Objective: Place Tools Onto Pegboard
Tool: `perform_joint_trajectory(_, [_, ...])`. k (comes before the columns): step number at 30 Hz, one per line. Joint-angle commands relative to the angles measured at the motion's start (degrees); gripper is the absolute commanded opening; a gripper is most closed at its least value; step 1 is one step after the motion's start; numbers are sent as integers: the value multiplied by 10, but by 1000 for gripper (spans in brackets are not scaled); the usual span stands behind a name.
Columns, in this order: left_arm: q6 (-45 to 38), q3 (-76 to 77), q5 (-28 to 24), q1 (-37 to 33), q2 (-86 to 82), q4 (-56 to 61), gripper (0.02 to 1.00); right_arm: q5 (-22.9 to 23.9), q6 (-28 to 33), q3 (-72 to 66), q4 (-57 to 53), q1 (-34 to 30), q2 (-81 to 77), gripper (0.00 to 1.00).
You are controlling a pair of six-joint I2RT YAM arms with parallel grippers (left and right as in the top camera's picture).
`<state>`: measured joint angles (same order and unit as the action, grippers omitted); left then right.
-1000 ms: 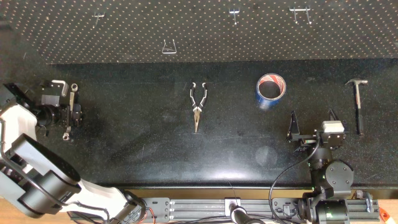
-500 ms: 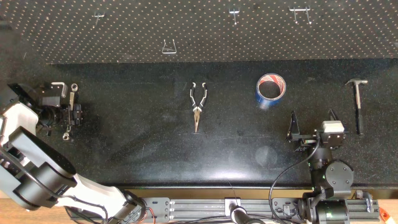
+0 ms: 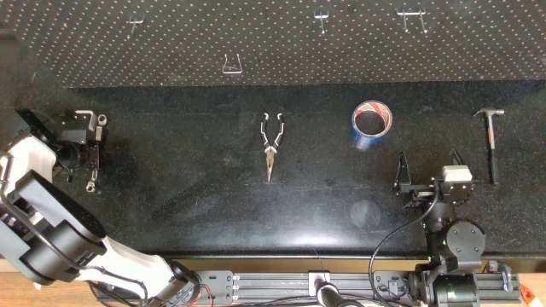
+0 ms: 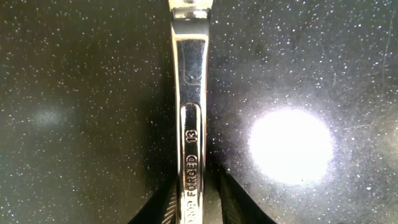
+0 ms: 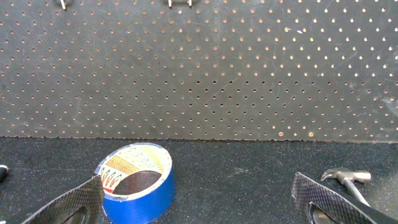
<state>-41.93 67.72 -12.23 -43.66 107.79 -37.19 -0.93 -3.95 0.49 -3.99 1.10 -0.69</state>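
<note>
Wrench [image 4: 189, 124] runs lengthwise toward pegboard [image 3: 273, 43], left hand [image 4: 194, 190] closing around it, right hand [image 5: 198, 183] apart.

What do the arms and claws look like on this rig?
Left arm: chunky white and black housings. Right arm: rounded black joints, a white block at the wrist, and a black cable looping out near its base. Right claw: two black tapered fingers with a fine mesh texture. Left claw: slim, black, pointed.

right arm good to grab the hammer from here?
Probably yes: the hammer lies alone just beside the open right pincer, nothing between them; the tape roll sits on the other side.
</note>
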Motion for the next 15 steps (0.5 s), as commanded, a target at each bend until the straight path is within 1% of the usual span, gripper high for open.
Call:
perform_joint_trajectory(1, [0,-3,15,2,26,-4,200,5,4,-3,-2,-2,5,980])
perform_joint_trajectory(7, [0,-3,15,2,26,-7,176,5,4,-3,-2,-2,5,980])
perform_joint_trajectory(8, [0,-3,15,2,26,-7,152,5,4,-3,-2,-2,5,980])
perform_joint_trajectory(11, [-1,-3,16,2,26,-12,121,5,4,-3,-2,-2,5,982])
perform_joint_trajectory(15, [-1,-3,16,2,26,-16,119,5,4,-3,-2,-2,5,980])
